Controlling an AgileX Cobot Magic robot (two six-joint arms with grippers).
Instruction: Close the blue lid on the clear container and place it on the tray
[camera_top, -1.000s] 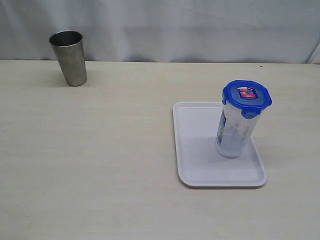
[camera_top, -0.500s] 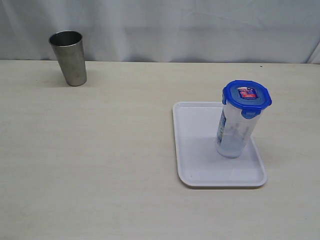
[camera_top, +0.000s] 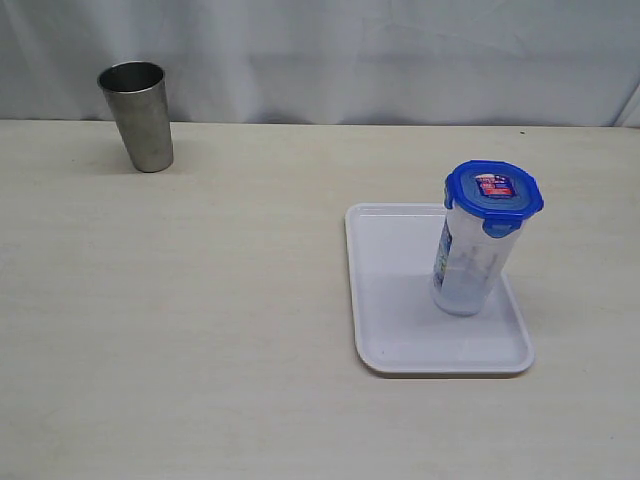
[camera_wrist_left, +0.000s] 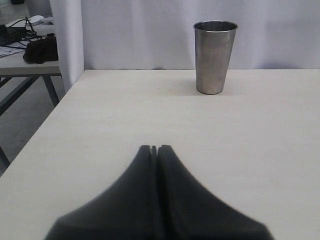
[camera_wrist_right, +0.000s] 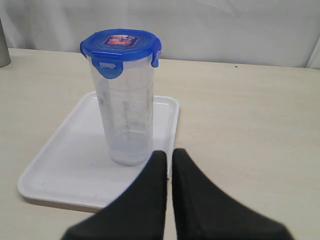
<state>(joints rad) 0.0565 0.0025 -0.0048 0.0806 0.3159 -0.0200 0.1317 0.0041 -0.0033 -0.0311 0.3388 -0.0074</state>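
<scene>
The clear container (camera_top: 466, 268) stands upright on the white tray (camera_top: 400, 300), with the blue lid (camera_top: 494, 190) seated on its top. The right wrist view shows the same container (camera_wrist_right: 126, 110), lid (camera_wrist_right: 121, 44) and tray (camera_wrist_right: 65, 165) just ahead of my right gripper (camera_wrist_right: 169, 153), which is shut, holds nothing and is apart from them. My left gripper (camera_wrist_left: 155, 148) is shut and empty above bare table. Neither gripper appears in the exterior view.
A shiny steel cup (camera_top: 138, 115) stands upright at the table's far left, also ahead of the left gripper as the steel cup (camera_wrist_left: 214, 56). A white curtain (camera_top: 350, 55) backs the table. Another table with dark gear (camera_wrist_left: 40, 50) stands beyond the table's edge.
</scene>
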